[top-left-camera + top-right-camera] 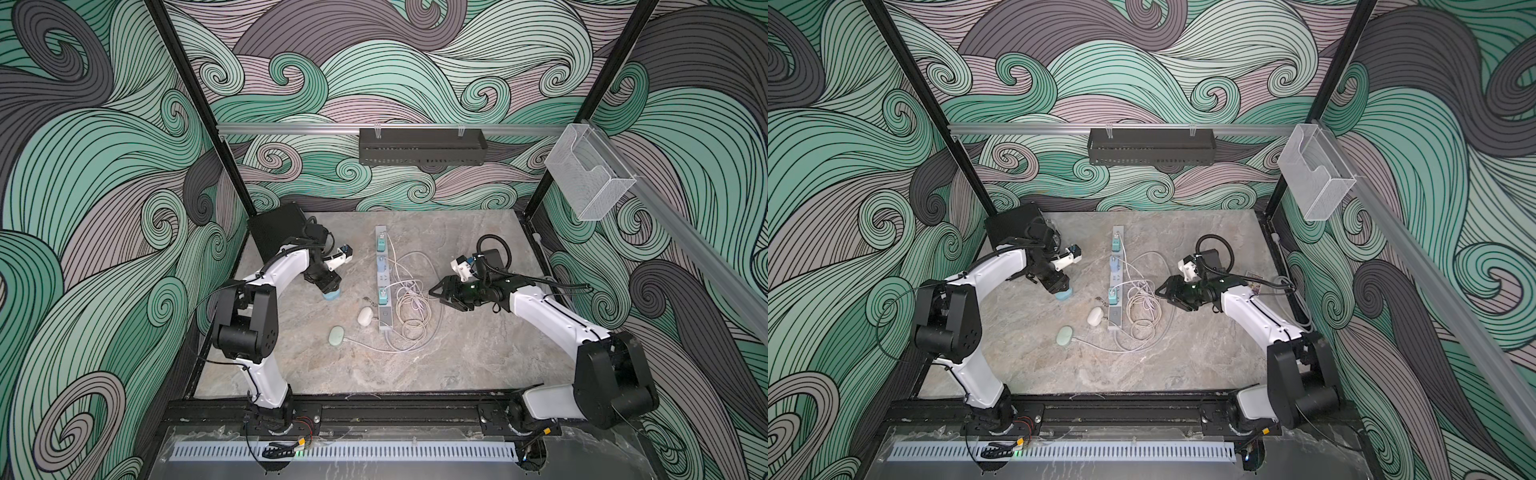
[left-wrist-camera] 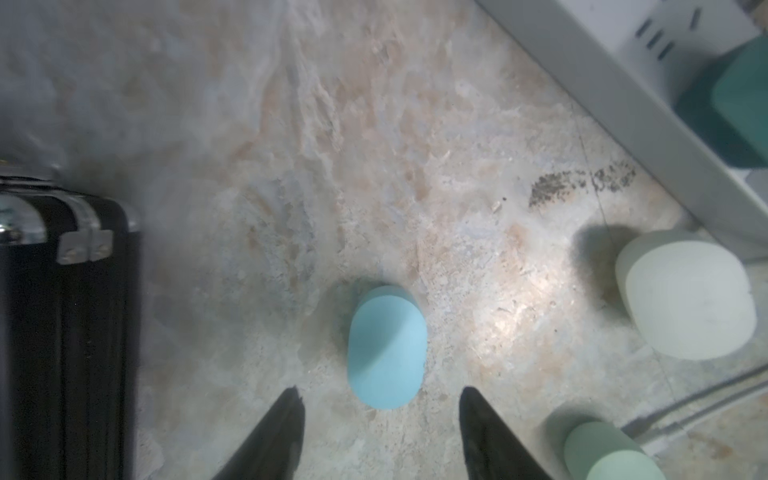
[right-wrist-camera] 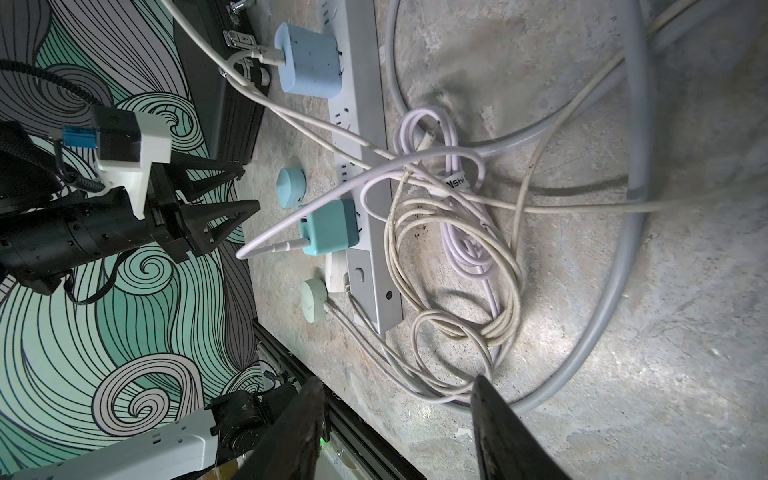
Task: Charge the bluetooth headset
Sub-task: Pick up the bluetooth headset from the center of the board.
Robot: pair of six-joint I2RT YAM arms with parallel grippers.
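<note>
A blue bluetooth headset case rests on the marble table, left of the power strip. My left gripper hangs just above it, open, with the fingers apart on either side of the case's near end and not touching it. A white case lies against the strip. A pale green case has a white cable plugged into it. My right gripper is open over the tangled cables, holding nothing.
Teal chargers sit in the strip, with cables running from them. White and lilac cable loops lie right of the strip. A black case stands at the back left.
</note>
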